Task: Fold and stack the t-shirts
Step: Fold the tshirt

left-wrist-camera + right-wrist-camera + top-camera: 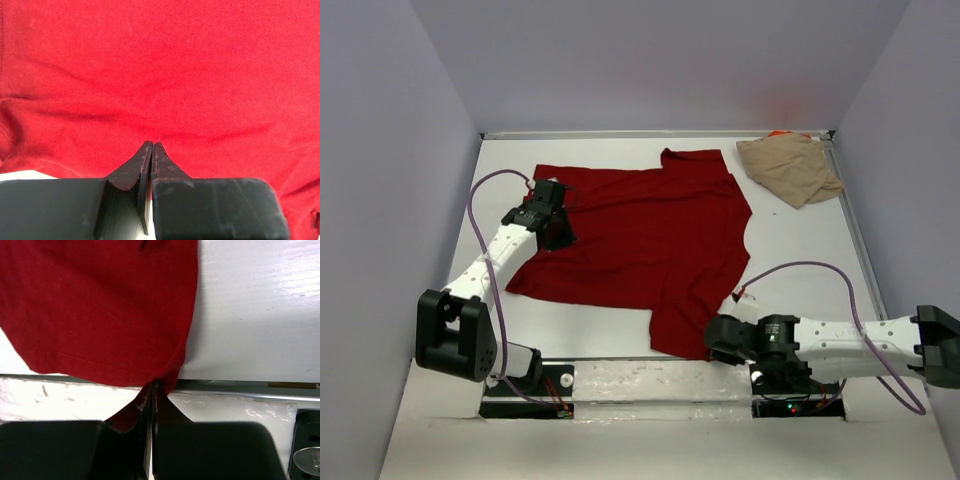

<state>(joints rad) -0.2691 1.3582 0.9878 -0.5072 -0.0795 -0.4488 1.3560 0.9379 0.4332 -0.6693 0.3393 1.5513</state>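
A large dark red t-shirt (640,235) lies spread across the middle of the white table. My left gripper (552,218) hovers above the shirt's left part. In the left wrist view its jaws are shut at their tips (152,144), and the red cloth (165,75) lies loosely wrinkled below them. My right gripper (715,340) is at the shirt's near right corner. In the right wrist view it (154,384) is shut, pinching the hem corner (170,372). A crumpled tan t-shirt (790,168) lies at the back right, with a sliver of orange fabric (780,133) behind it.
Pale walls close the table in on the left, back and right. A metal rail (240,386) and the arm bases (660,385) run along the near edge. Purple cables (480,215) loop off both arms. Bare white table (810,240) shows right of the red shirt.
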